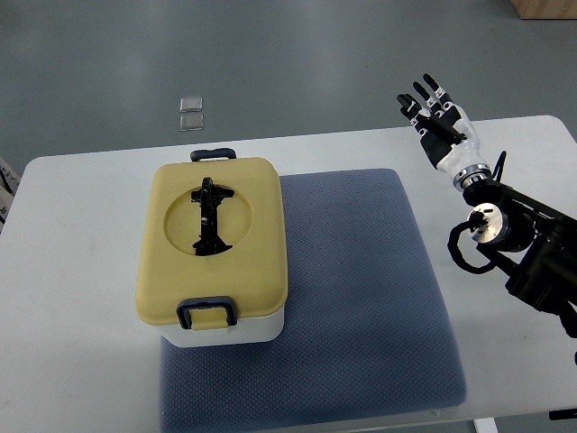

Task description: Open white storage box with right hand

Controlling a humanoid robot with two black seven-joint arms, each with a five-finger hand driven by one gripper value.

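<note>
Your right hand (439,126) hovers with fingers spread and empty over the table's (81,271) far right edge, well apart from the white storage box (216,262). The box sits closed on the grey mat's (361,298) left side, yellow lid (212,234) latched. You're at the approach step; next, reach left for the front latch (207,312).

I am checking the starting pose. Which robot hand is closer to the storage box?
Right. The right robot hand hovers open beyond the mat, far right of the storage box. The left arm is only just in view at the left edge.
</note>
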